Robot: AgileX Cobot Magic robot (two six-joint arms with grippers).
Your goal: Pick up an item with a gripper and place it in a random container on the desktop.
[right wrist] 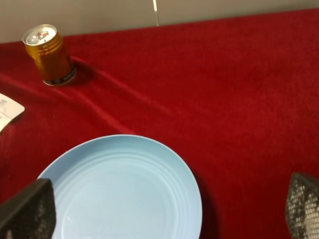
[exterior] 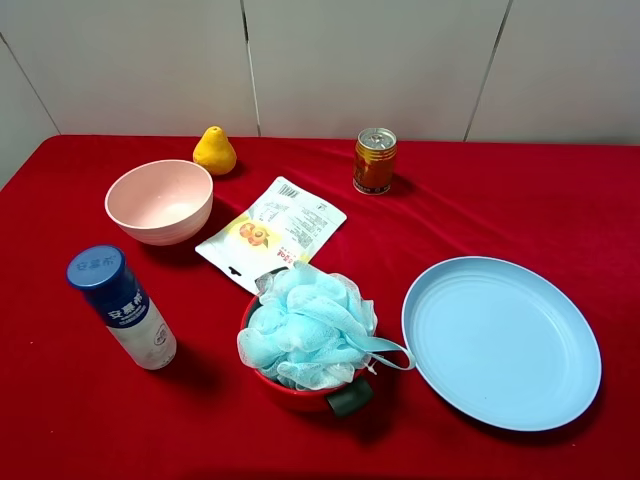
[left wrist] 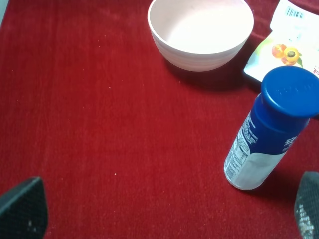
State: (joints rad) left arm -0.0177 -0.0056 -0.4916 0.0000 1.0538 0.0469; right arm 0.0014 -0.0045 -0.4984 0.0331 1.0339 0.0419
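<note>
Toward the back edge of the counter you have a yellow pear-shaped fruit point(exterior: 214, 151) on the left and a gold can point(exterior: 375, 160) near the middle, standing upright with its tab top shut. A pink bowl point(exterior: 160, 201) sits just in front of the fruit, and a white snack pouch point(exterior: 271, 233) lies flat beside it. A white bottle with a blue cap point(exterior: 122, 307) stands near the front-left corner. A flat blue plate point(exterior: 501, 341) lies toward the front-right corner.

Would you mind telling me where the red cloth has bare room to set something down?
Bare cloth lies right of the can, behind the blue plate, and left of the bottle. The middle is crowded: pouch, pouf in the pot.
</note>
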